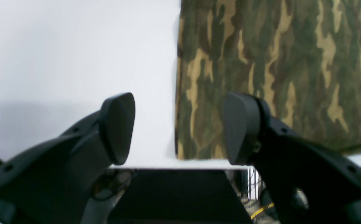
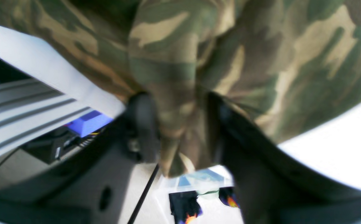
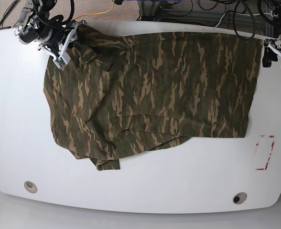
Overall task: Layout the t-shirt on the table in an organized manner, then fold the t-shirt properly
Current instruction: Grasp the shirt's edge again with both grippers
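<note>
The camouflage t-shirt [image 3: 150, 90] lies spread over most of the white table [image 3: 178, 181], with a bunched flap at its near left edge. At the far left corner my right gripper [image 3: 72, 37] is shut on a fold of the shirt. In the right wrist view that fold [image 2: 180, 102] hangs pinched inside the right gripper [image 2: 182, 130]. My left gripper [image 3: 270, 47] is at the far right, beside the shirt's corner. Seen from the left wrist, the left gripper [image 1: 180, 129] is open with nothing in it, astride the straight edge of the shirt [image 1: 277, 71] above the table [image 1: 74, 62].
A red tape outline [image 3: 264, 152] marks the table near its right edge. Two grommet holes [image 3: 30, 186] [image 3: 239, 198] sit along the front. Cables [image 3: 212, 9] run behind the far edge. The table's edge [image 1: 180, 166] is just below the left gripper.
</note>
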